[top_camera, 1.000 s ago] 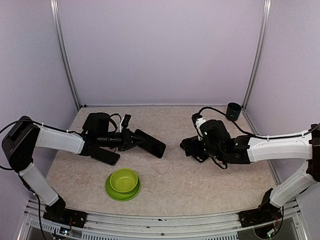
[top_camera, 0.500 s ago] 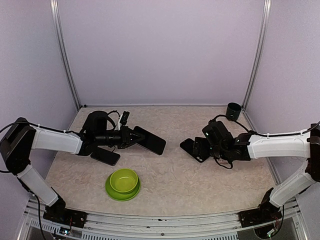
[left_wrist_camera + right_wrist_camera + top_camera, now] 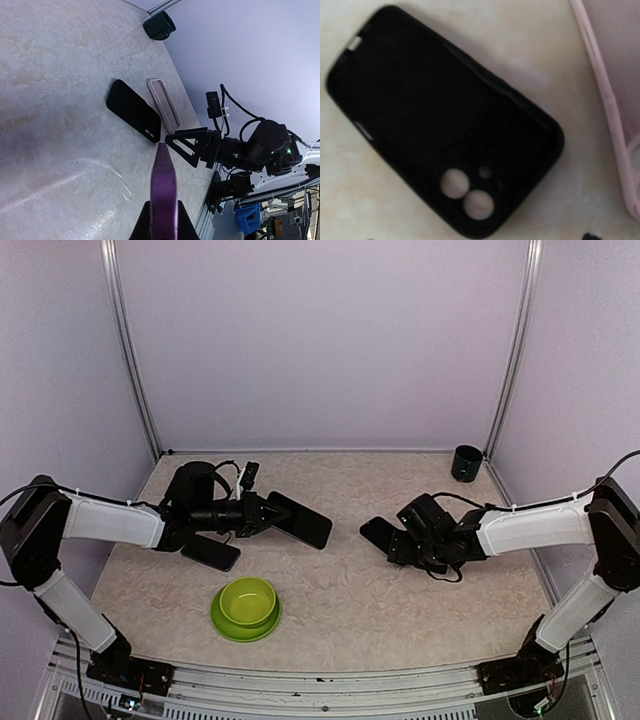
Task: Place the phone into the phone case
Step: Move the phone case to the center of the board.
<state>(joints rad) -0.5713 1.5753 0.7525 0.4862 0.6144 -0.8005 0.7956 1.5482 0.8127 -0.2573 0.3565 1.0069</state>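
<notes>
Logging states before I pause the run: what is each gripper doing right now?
Left gripper: shut on the phone.
Right gripper: above the black case; open.

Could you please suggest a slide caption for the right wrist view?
Empty black phone case lying flat on the marbled table, with the edge of a pink case showing at right.

In the right wrist view you see the pink case [image 3: 620, 55] cut by the right edge; in the left one the phone [image 3: 164, 195] shows you only its thin side.
</notes>
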